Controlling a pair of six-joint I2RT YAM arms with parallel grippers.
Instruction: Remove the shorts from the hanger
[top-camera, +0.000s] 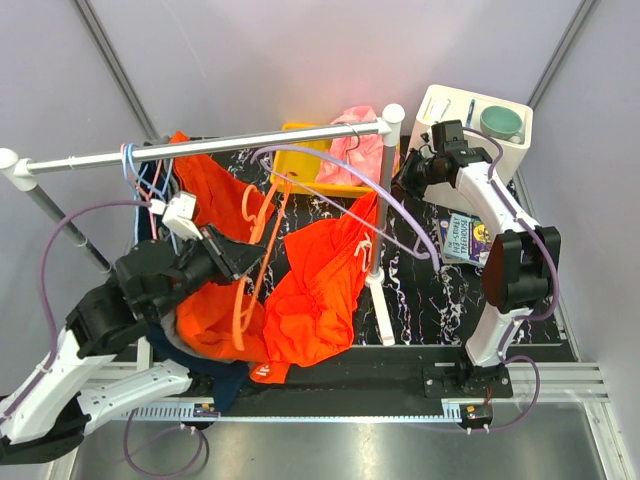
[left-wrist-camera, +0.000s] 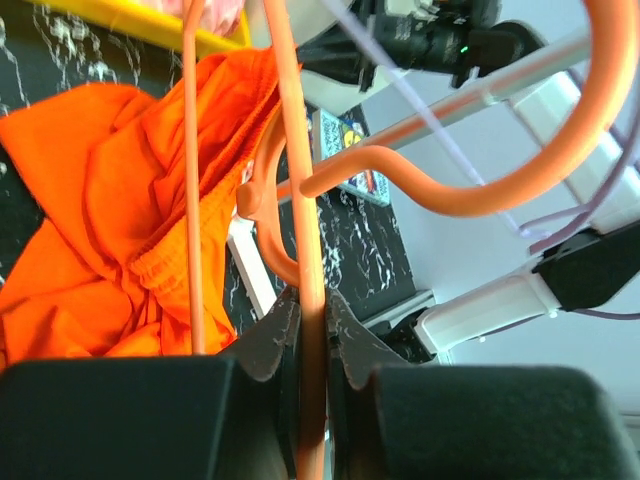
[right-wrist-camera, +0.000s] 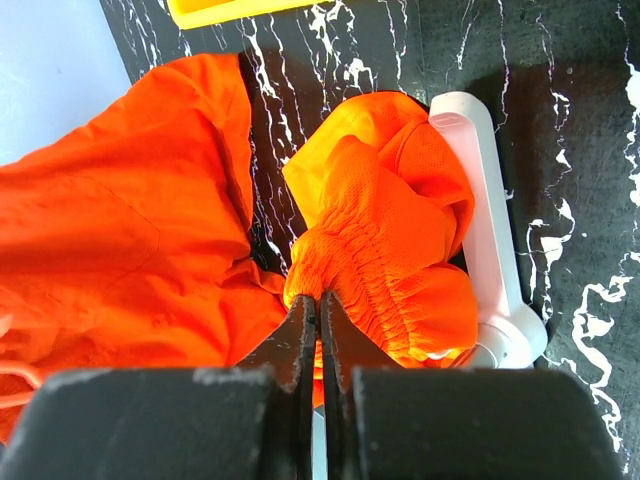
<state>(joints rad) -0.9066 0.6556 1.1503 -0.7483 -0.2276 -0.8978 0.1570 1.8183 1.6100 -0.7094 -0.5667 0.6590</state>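
Writing: only print seen is on the book (top-camera: 460, 238) lying on the table (top-camera: 420, 290) right of the rack; cover reads "The … Treehouse", rest too small to read. No label or brand visible on the cloth.

Orange shorts (top-camera: 320, 290): bright orange, soft, crumpled; gathered elastic waistband w/ fine mesh texture in right wrist view; white drawstring (top-camera: 362, 250) hangs near top corner. They drape from below the rail (top-camera: 250, 145) down to the table, one corner lifted toward the R arm. More orange cloth bunched lower left under the L arm.

Pink shorts (top-camera: 360, 140): light pink, heaped in the yellow bin (top-camera: 300, 165) behind the rail.

Left gripper (left-wrist-camera: 312, 305): fingers pressed tight on a thin bar of the orange hanger (left-wrist-camera: 500, 190), hook curving off to the right.

Right gripper (right-wrist-camera: 318, 305): fingers closed together, pinching the waistband edge of the orange shorts, beside the rack's white foot (right-wrist-camera: 490, 230).

White box (top-camera: 475, 130) w/ green bowl (top-camera: 500, 122) at far right.
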